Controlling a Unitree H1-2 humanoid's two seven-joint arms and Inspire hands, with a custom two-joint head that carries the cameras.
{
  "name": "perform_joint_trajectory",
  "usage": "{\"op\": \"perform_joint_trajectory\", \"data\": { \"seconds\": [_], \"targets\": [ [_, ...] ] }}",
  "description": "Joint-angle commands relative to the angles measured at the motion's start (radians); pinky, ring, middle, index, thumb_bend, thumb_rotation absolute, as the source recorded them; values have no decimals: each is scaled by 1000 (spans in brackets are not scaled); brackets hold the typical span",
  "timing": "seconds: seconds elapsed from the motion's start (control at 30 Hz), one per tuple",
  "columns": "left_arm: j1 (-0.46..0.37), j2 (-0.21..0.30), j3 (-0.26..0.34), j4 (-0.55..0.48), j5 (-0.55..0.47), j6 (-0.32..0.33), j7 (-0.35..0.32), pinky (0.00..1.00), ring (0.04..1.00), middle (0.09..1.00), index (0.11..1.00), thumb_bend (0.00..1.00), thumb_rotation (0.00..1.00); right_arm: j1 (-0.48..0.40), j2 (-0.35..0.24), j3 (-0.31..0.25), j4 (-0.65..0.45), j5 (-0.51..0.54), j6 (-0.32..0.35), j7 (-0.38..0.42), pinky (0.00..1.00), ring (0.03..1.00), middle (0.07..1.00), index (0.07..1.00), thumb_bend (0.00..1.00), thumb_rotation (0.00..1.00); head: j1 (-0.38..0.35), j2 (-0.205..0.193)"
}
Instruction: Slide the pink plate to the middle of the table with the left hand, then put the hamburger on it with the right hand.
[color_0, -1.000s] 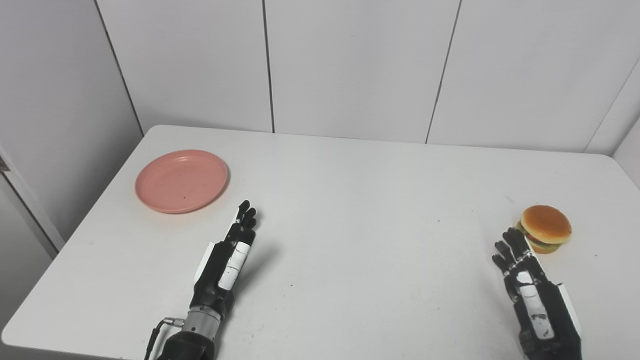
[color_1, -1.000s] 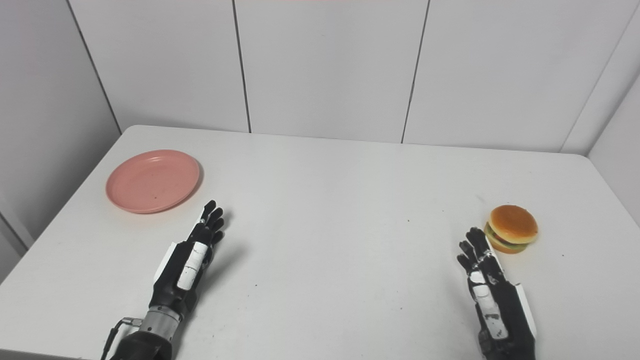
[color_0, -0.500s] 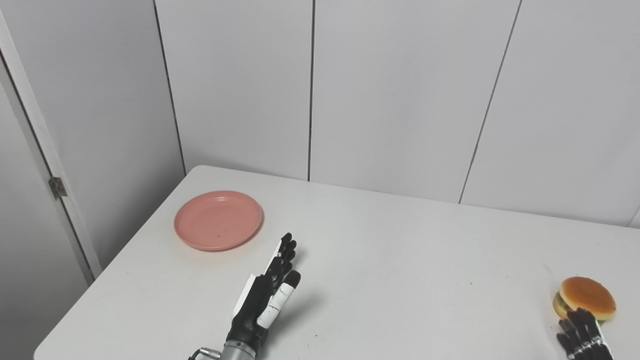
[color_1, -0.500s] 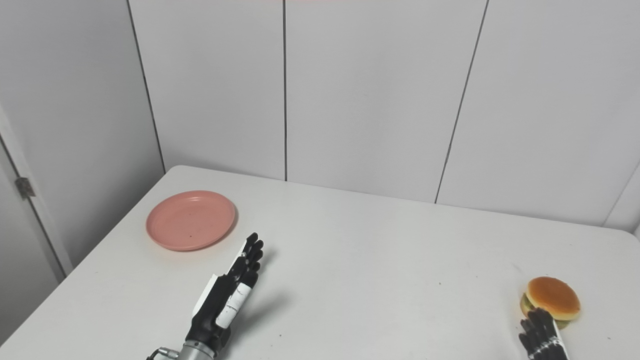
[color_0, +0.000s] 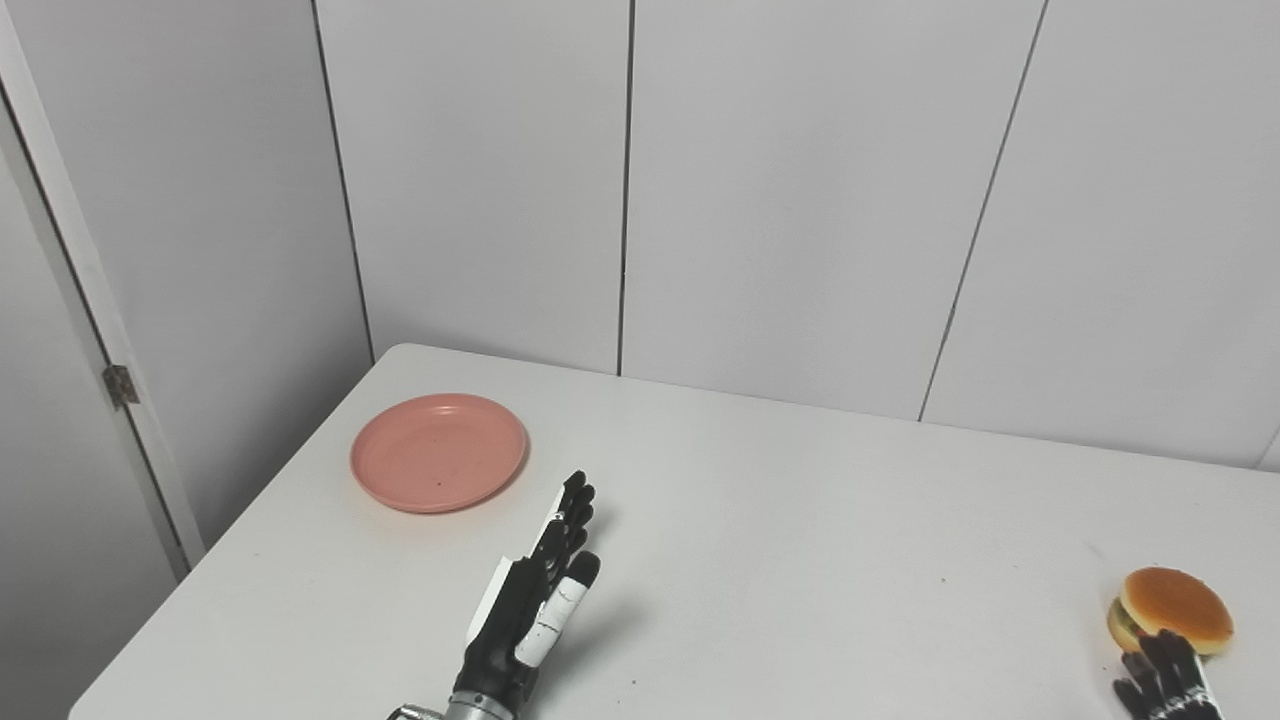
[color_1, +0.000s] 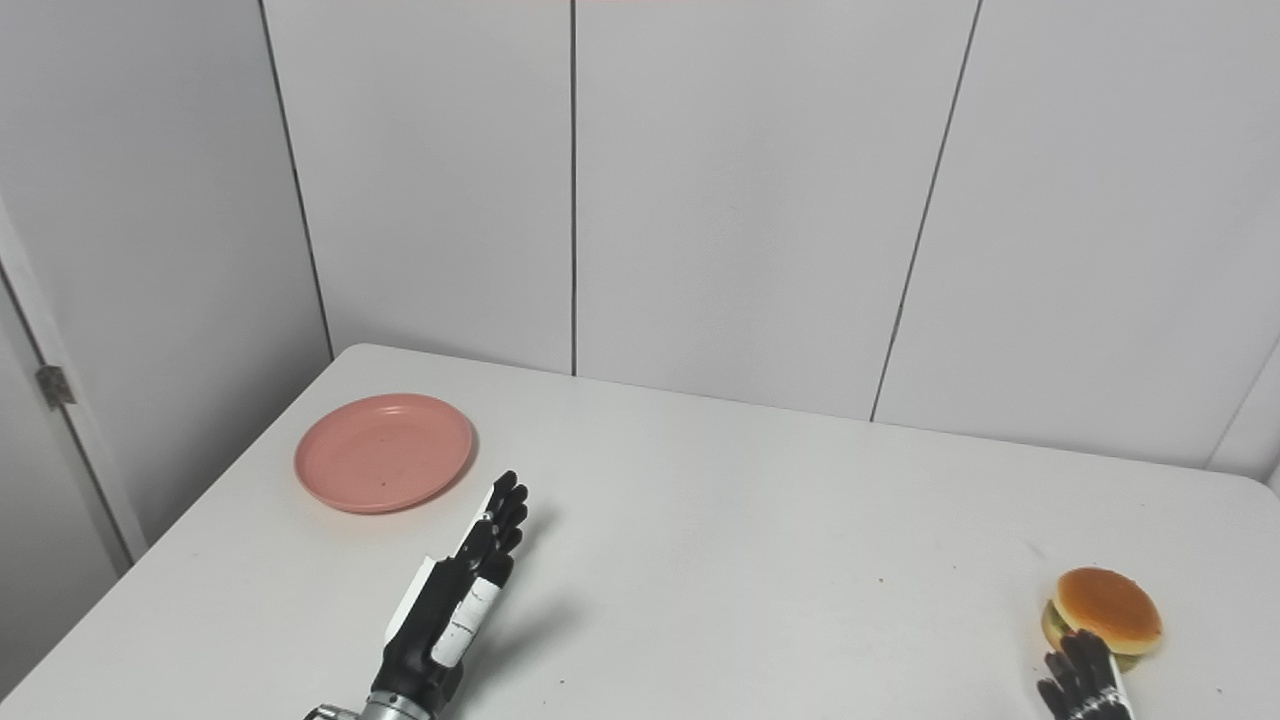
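Observation:
A pink plate (color_0: 438, 452) lies near the far left corner of the white table (color_0: 800, 560), with nothing on it. My left hand (color_0: 535, 595) hovers open just right of and nearer than the plate, fingers stretched out and pointing away from me, not touching it. A hamburger (color_0: 1170, 608) sits at the right edge of the table. Only the fingertips of my right hand (color_0: 1165, 685) show at the bottom right, spread apart and just in front of the hamburger, holding nothing.
Grey wall panels (color_0: 800, 200) stand behind the table's far edge. A door frame with a hinge (color_0: 118, 384) is left of the table. The table's left edge runs close beside the plate.
The camera has tilted up and swung left, so the table sits lower in the picture and most of the right hand has left the view. Both hands stay open; plate and hamburger have not moved.

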Motion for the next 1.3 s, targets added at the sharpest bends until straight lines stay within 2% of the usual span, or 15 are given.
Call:
{"op": "perform_joint_trajectory", "data": {
  "seconds": [0.0,0.1,0.17,0.3,0.4,0.6,0.7,0.9,1.07,1.27],
  "targets": [
    [1,-35,-13,107,-12,-1,9,997,1000,1000,1000,871,889,-46,-20,-6,130,-6,67,-20,1000,989,984,986,897,774,-5,0],
    [7,-34,-4,83,-14,-12,16,979,991,996,1000,873,885,-38,-17,1,115,-6,79,-18,1000,987,984,992,904,781,-8,-1],
    [8,-25,-1,52,22,-39,35,947,968,977,1000,879,897,-31,-14,7,102,-2,88,-14,1000,988,986,993,905,784,-10,-2],
    [-7,12,-4,6,137,-136,73,913,955,962,1000,861,916,-19,-5,15,73,9,112,-18,999,979,979,982,903,774,-9,-4],
    [-25,30,-3,-20,170,-173,82,886,943,958,1000,866,875,-11,1,20,51,9,143,-33,1000,987,993,987,854,809,-11,-6],
    [-89,55,26,-53,226,-163,108,884,940,946,1000,875,920,-7,6,25,41,12,165,-42,1000,993,996,986,831,823,-17,-13],
    [-147,81,45,-54,217,-153,106,901,937,946,1000,911,920,-8,8,28,45,13,166,-42,992,986,988,978,834,809,-21,-17],
    [-255,149,101,10,165,-174,108,862,917,932,1000,875,921,-14,7,38,56,8,169,-39,966,972,971,963,863,778,-23,-25],
    [-317,187,149,15,105,-102,97,867,922,930,1000,922,918,-17,4,45,63,7,171,-36,935,955,958,952,882,770,-19,-28],
    [-395,243,193,43,6,-45,74,881,914,916,1000,893,902,-21,-5,54,75,-1,166,-27,923,955,959,954,893,788,-15,-30]
  ]
}}
